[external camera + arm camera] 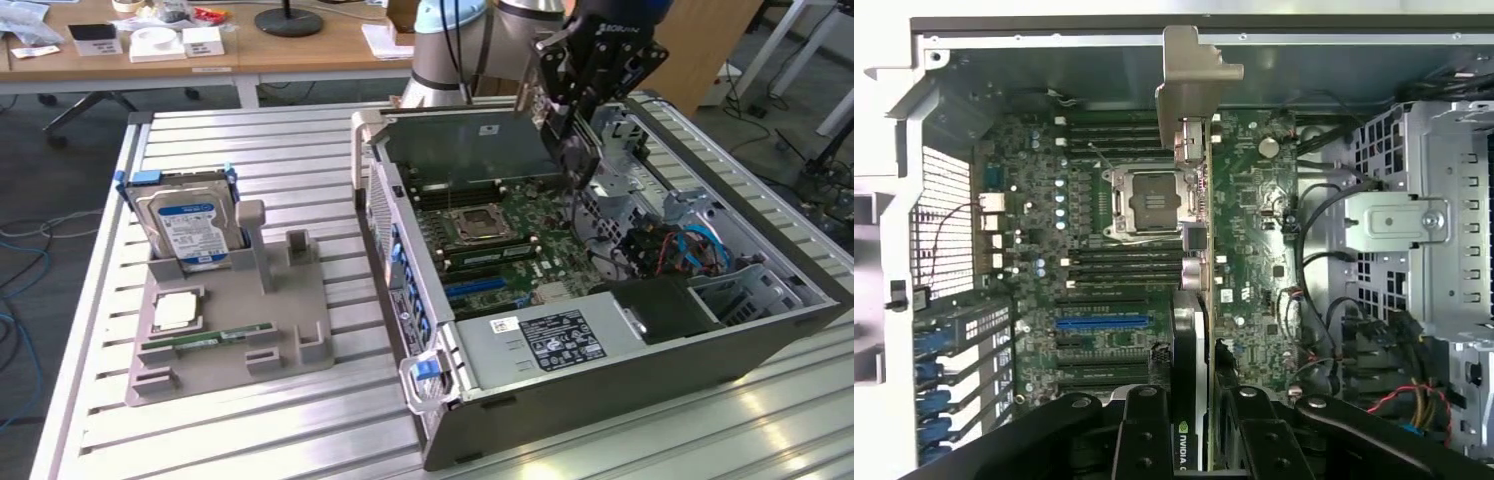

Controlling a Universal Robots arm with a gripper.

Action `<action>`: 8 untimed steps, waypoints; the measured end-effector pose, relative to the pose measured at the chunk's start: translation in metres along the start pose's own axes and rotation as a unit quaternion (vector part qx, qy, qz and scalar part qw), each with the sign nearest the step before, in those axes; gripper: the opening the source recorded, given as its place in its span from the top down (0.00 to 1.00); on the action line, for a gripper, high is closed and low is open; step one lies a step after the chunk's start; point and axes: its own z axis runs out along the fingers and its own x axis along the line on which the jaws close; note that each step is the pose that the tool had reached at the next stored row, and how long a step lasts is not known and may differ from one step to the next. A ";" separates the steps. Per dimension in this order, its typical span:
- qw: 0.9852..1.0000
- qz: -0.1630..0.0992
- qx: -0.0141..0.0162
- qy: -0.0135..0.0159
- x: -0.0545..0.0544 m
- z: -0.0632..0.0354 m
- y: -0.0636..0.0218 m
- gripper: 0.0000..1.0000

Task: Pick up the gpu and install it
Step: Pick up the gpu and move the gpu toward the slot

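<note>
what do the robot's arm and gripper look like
The arm is built of silver-grey tube sections with pale blue joint caps. The gripper is black, with white lettering across its body. Its jaws are black jointed metal links with round pivot pins, as the wrist view shows.

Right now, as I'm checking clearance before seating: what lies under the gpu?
The gpu, clamped in the gripper, hangs edge-on over the motherboard, beside the CPU socket. The strip of board directly beneath the card is covered, so any slot there cannot be seen.
</note>
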 end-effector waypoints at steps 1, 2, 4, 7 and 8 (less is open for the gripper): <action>1.000 0.000 0.000 0.000 -0.002 0.0001 0.0001 0.73; 1.000 0.000 0.000 0.000 -0.005 0.0002 0.0003 0.73; 1.000 0.000 0.000 0.000 -0.012 0.0003 0.0007 0.73; 1.000 0.000 0.000 0.000 -0.022 0.0006 0.0012 0.73; 1.000 0.000 0.000 0.000 -0.025 0.0007 0.0014 0.73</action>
